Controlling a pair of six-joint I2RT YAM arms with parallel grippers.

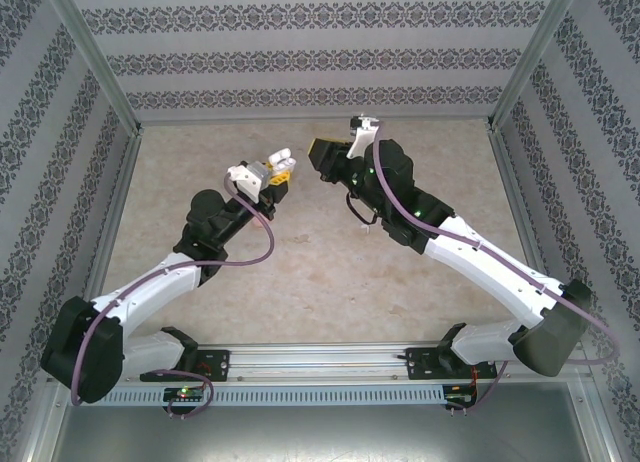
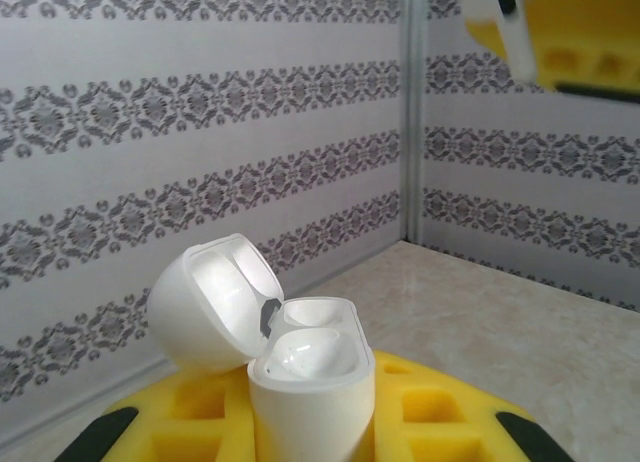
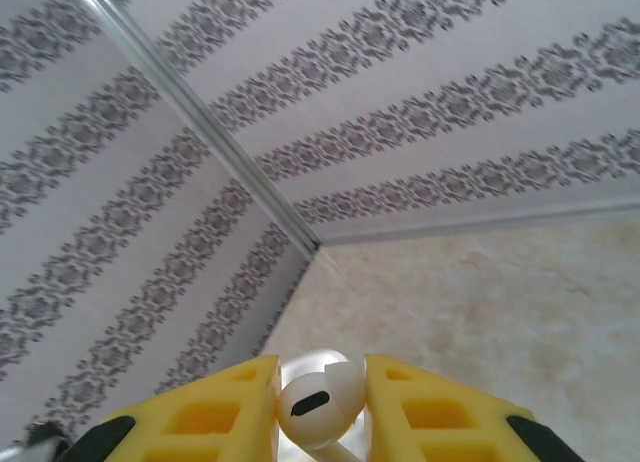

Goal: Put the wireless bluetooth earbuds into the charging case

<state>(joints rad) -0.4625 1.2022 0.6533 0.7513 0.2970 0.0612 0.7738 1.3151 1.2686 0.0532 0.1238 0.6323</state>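
**Case Held Up, Bud Pinched: Two Arms Closing In Above the Table**

The beige table (image 1: 330, 272) is sitting below the action, because both arms are working in the air above it. The left arm (image 1: 150, 282) is reaching up from its corner and the right arm (image 1: 470, 247) is angling in from the other side. That is bringing the two wrists face to face near the far middle, close but apart.

The left gripper (image 1: 270, 180) is acting as a stand. Its yellow fingers (image 2: 430, 407) are clamped on the lower body of the white charging case (image 2: 310, 382), holding it upright with the mouth up. The lid (image 2: 215, 302) is hanging open, tipped back to one side, and that is leaving the sockets exposed from above.

The right gripper (image 1: 325, 157) is doing the delicate job. Its fingers (image 3: 440, 412) are pinched on a white earbud (image 3: 318, 402), with the rounded head poking out past the tips.

From the left wrist, that gripper is hovering high and off to the side of the case, not over it yet. The near socket is looking empty; the other probably is too, though glare is making that hard to call. By the look of it, the bud is needing to line up over a socket before going down.
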